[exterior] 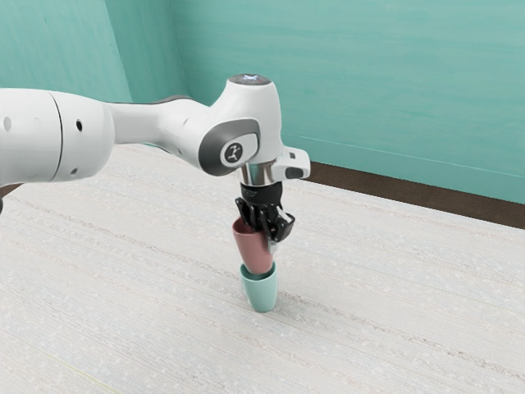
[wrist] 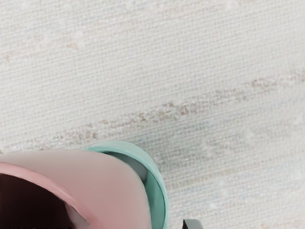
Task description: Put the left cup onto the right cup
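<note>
On a pale woven bench (exterior: 394, 328) before a teal wall (exterior: 369, 74), the white Franka arm (exterior: 123, 131) reaches in from the exterior view's left, its hand pointing down over the two cups at mid-bench. The black jaws are closed on the pink cup (exterior: 251, 245), pinching its wall at the rim as far as the exterior view shows. The pink cup leans with its mouth tipped toward the exterior view's left, and its base is already inside the mouth of the teal cup (exterior: 261, 289), which stands upright on the bench. From the wrist camera, the pink wall sits within the teal rim (wrist: 156, 181), with a crescent of open space showing between the two on one side (so the fit looks loose rather than wedged). The task appears to be in its final placing step: the stack is made but not yet released. The next move likely calls for bringing the pink cup upright and easing it down until it seats. The jaws should then open and lift straight up, so that the fingers neither drag the pink cup out nor topple the teal one. Further to the exterior view's right, the bench runs to a dark skirting (exterior: 410, 190) at the foot of the wall.
</note>
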Robot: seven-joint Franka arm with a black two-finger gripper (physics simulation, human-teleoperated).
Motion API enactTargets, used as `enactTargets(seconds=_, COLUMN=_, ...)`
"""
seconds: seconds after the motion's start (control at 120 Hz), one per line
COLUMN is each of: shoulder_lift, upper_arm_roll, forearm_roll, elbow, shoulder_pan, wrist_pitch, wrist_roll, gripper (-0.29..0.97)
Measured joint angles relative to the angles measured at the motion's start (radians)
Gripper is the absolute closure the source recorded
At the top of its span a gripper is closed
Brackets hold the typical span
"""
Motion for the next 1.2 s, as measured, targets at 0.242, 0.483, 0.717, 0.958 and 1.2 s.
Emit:
enactTargets(seconds=0.242, shoulder_lift=0.0, upper_arm_roll=0.0, forearm_roll=-0.001, elbow=0.0, shoulder_pan=-0.003, wrist_pitch=0.0, wrist_roll=-0.003, gripper=0.15)
enactTargets(seconds=0.483, shoulder_lift=0.0, upper_arm_roll=0.0, forearm_roll=-0.001, elbow=0.002, shoulder_pan=-0.001, wrist_pitch=0.0, wrist_roll=-0.005, gripper=0.05)
enactTargets(seconds=0.717, shoulder_lift=0.0, upper_arm_roll=0.0, forearm_roll=-0.001, elbow=0.002, shoulder_pan=-0.001, wrist_pitch=0.0, wrist_roll=-0.006, gripper=0.02)
enactTargets(seconds=0.958, shoulder_lift=0.0, upper_arm_roll=0.0, forearm_roll=-0.001, elbow=0.002, shoulder_pan=-0.001, wrist_pitch=0.0, wrist_roll=-0.007, gripper=0.01)
enactTargets(seconds=1.2, shoulder_lift=-0.004, upper_arm_roll=0.0, forearm_roll=0.0, elbow=0.002, shoulder_pan=0.0, wrist_pitch=0.0, wrist_roll=-0.007, gripper=0.0)
